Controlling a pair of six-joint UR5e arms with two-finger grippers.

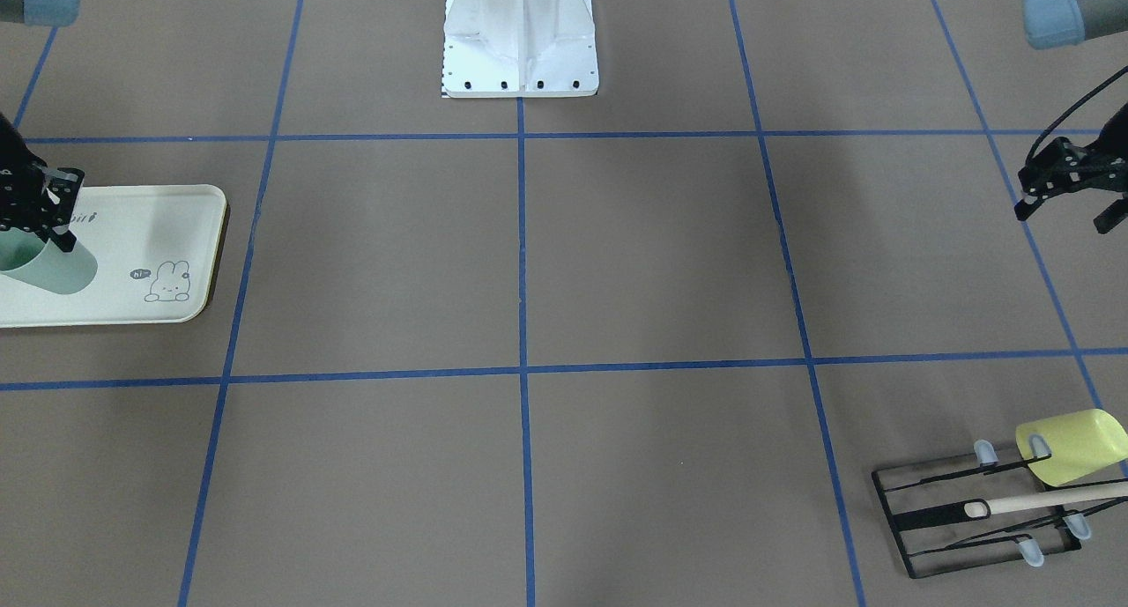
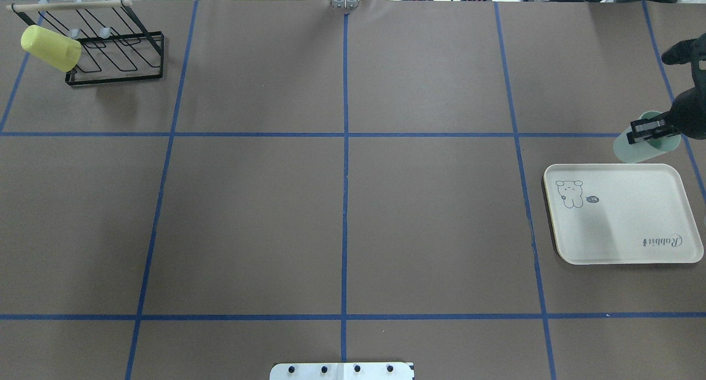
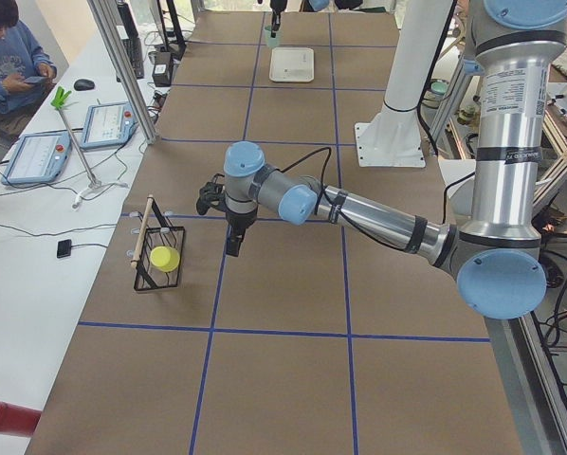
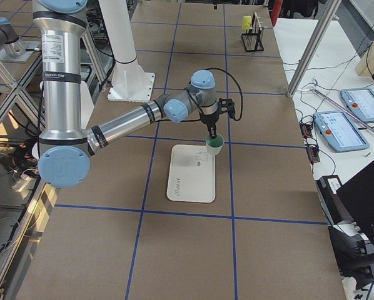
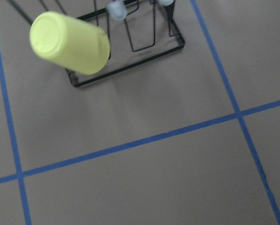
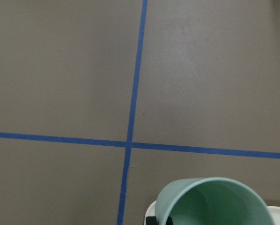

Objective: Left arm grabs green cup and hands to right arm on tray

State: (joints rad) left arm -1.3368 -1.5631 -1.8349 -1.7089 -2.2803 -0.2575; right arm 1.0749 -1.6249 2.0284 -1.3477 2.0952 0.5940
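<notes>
- Closest to the right wrist camera is the green cup [image 6: 215, 204], mouth open toward the lens, with a pale strip of the tray [image 2: 623, 247] showing just under it.
- One finger of the right gripper [image 1: 55, 230] sits inside the cup's rim and the other outside, so it is clamped on the wall.
- From the views together, the cup appears to hang above the tray, toward the side away from the robot. Its base does not touch the tray.
- On the other side of the table [image 2: 248, 225], well apart, the left gripper [image 1: 1061, 218] hovers with its fingers spread and nothing between them.
- Below the left arm [image 3: 359, 213] a yellow-green cup [image 5: 70, 43] sits tipped on the black wire rack [image 1: 934, 516], which plays no part in the task.
- Judging by how things lie, the pick-up and the hand-over are done, since the cup is with the right arm [image 4: 131, 119] and the left gripper is empty.
- What is left seems to be the last step: lowering the cup squarely onto the tray, letting go of the rim and lifting clear.
- Because the grip is on the rim alone, the cup may tip if it is released before its base rests flat.
</notes>
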